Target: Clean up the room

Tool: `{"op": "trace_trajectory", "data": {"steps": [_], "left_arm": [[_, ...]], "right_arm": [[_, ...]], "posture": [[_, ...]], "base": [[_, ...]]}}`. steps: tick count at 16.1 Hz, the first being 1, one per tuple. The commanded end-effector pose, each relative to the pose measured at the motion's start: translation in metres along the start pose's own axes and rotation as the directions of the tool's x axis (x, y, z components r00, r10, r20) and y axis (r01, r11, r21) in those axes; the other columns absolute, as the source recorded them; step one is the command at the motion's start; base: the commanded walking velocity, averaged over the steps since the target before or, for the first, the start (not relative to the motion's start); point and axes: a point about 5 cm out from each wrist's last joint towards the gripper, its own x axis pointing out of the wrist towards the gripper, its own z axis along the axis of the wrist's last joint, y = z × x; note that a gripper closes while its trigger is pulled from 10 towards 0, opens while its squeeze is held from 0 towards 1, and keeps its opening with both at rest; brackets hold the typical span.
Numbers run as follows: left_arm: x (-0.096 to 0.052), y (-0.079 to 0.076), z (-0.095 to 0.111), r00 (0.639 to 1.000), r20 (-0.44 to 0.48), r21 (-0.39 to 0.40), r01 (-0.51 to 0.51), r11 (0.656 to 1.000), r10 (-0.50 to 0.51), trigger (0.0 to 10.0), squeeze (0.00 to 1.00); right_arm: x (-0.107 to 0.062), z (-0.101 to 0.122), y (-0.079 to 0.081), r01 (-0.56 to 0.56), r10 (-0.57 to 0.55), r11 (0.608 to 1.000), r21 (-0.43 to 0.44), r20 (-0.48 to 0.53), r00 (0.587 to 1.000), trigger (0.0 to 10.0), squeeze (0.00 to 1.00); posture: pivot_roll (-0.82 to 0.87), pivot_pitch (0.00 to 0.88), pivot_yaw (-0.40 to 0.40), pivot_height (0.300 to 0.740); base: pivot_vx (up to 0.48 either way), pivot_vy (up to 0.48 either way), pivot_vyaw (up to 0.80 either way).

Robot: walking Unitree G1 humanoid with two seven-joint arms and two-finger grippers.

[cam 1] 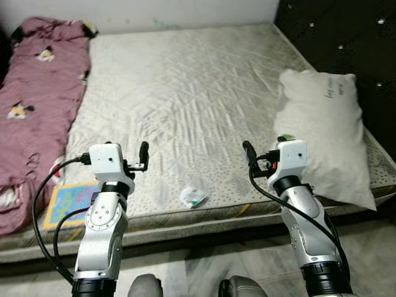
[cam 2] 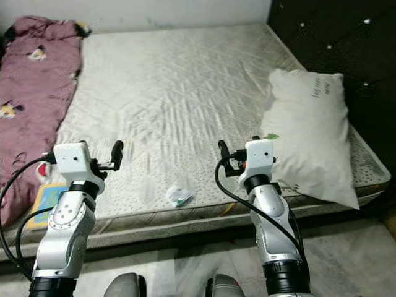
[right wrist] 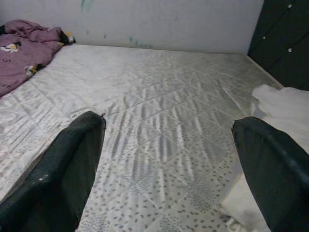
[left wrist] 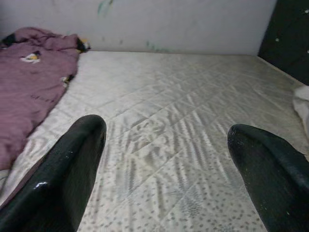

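- A bare quilted mattress (cam 1: 185,93) fills the room, set against a pale wall (left wrist: 169,24) with a dark studded headboard (cam 1: 346,37) along the robot's right.
- A maroon blanket (cam 1: 37,105) lies bunched along the mattress's left edge; a colourful flat book (cam 1: 69,203) sits by its near corner.
- A white pillow (cam 1: 325,130) rests on the right side, beside the headboard.
- A crumpled white wrapper (cam 1: 193,197) with a green patch lies near the front edge, between the two arms.
- The left gripper (cam 1: 143,154) hovers over the near mattress, fingers (left wrist: 72,169) spread and empty.
- The right gripper (cam 1: 249,151) hovers just beside the pillow, fingers (right wrist: 72,164) likewise spread wide, holding nothing.
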Motion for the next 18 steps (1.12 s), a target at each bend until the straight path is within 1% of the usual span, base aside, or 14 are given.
{"op": "trace_trajectory", "data": {"steps": [1,2,3,6,7,10,13,16,18], "left_arm": [[-0.001,0.001,-0.001,1.000,-0.005,0.011,-0.011,1.000,0.011,10.0,0.00],[-0.001,0.001,-0.001,1.000,-0.007,0.009,-0.015,1.000,0.015,10.0,0.00],[-0.002,0.002,-0.003,1.000,-0.013,0.005,-0.022,1.000,0.023,10.0,0.00],[-0.003,0.004,-0.003,0.999,-0.020,-0.003,-0.031,1.000,0.031,10.0,0.00],[-0.003,0.004,-0.003,0.999,-0.021,-0.003,-0.032,0.999,0.032,10.0,0.00],[-0.003,0.004,-0.005,0.999,-0.030,-0.003,-0.044,0.999,0.043,10.0,0.00],[-0.004,0.004,-0.006,0.998,-0.037,0.001,-0.056,0.998,0.056,10.0,0.00],[-0.004,0.004,-0.006,0.998,-0.039,0.000,-0.058,0.998,0.058,10.0,0.00],[-0.004,0.004,-0.006,0.997,-0.038,0.002,-0.064,0.998,0.065,10.0,0.00]], "right_arm": [[0.000,0.000,-0.002,0.011,-0.011,1.000,0.008,0.003,1.000,10.0,0.00],[0.000,0.000,-0.002,0.011,-0.011,1.000,0.012,0.003,1.000,10.0,0.00],[-0.002,0.000,0.001,0.005,-0.005,0.999,0.032,0.005,1.000,10.0,0.00],[-0.004,-0.002,0.008,-0.019,0.019,0.999,0.048,-0.002,1.000,10.0,0.00],[-0.005,-0.002,0.009,-0.024,0.024,0.998,0.051,-0.001,1.000,10.0,0.00],[-0.005,-0.002,0.008,-0.033,0.034,0.999,0.042,-0.007,0.999,10.0,0.00],[-0.005,-0.002,0.008,-0.033,0.033,0.999,0.040,-0.007,0.999,10.0,0.00],[-0.006,-0.003,0.009,-0.043,0.044,0.998,0.036,-0.009,0.999,10.0,0.00],[-0.005,-0.003,0.009,-0.049,0.049,0.998,0.033,-0.007,0.999,10.0,0.00]], "posture": [[0.04,0.110,0.016,0.740],[0.04,0.110,0.016,0.740],[0.04,0.114,0.015,0.740],[0.04,0.125,0.012,0.740],[0.04,0.128,0.010,0.732],[0.04,0.133,0.007,0.682],[0.04,0.132,0.008,0.642],[0.04,0.128,0.006,0.608],[0.04,0.126,0.003,0.592]], "base": [[0.000,0.000,0.00],[0.000,0.000,0.00],[0.000,0.000,0.00],[0.000,0.000,0.00],[0.000,0.000,0.00],[0.000,0.000,0.00],[0.000,0.000,0.00],[0.000,0.000,0.00],[0.000,0.000,0.00]]}}
